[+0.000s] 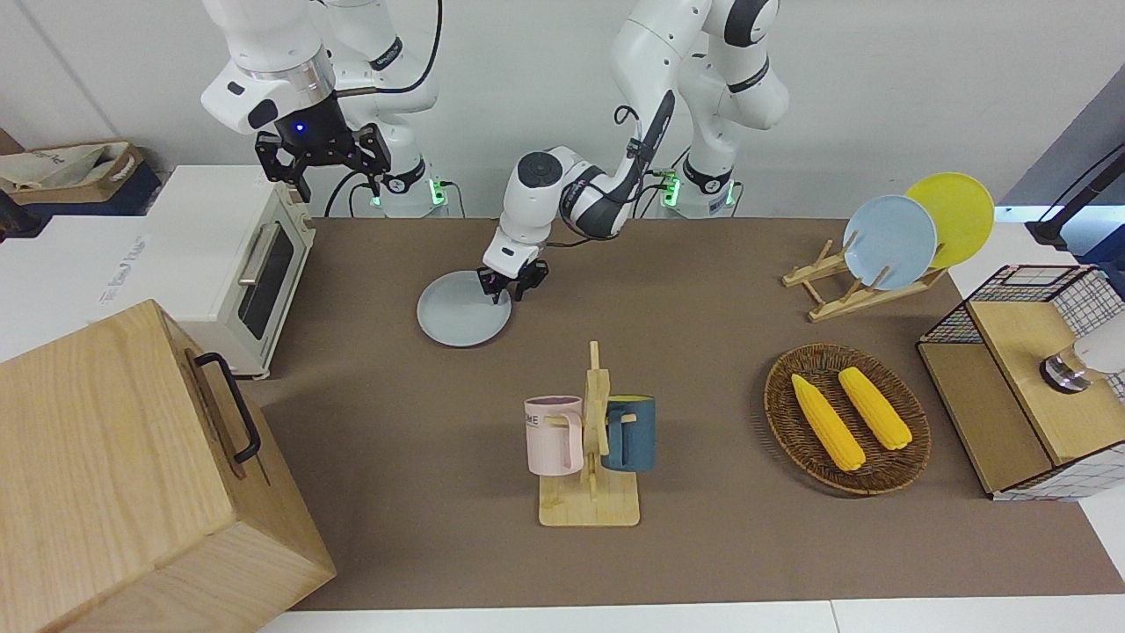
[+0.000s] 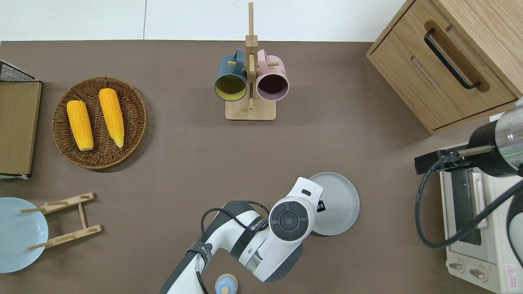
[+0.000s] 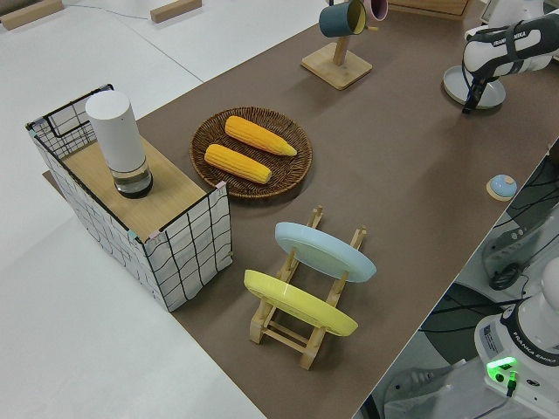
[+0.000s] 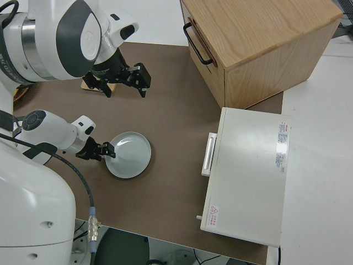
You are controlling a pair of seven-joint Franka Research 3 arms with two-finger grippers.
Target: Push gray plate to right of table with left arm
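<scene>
The gray plate point(image 1: 459, 315) lies flat on the brown table point(image 1: 703, 545), close to the robots and toward the right arm's end; it also shows in the overhead view point(image 2: 340, 203) and the right side view point(image 4: 132, 157). My left gripper point(image 1: 512, 287) points down at the plate's rim on the side toward the left arm's end, fingers apart. In the overhead view the wrist hides most of the left gripper point(image 2: 320, 206). In the right side view the left gripper point(image 4: 105, 150) stands at the plate's edge. My right arm is parked, gripper point(image 1: 322, 167) open.
A white toaster oven point(image 1: 230, 255) and a wooden cabinet point(image 1: 132, 475) stand at the right arm's end. A mug rack point(image 1: 591, 440) stands mid-table. A basket of corn point(image 1: 846, 418), a plate rack point(image 1: 844, 286) and a wire crate point(image 1: 1028, 378) are at the left arm's end.
</scene>
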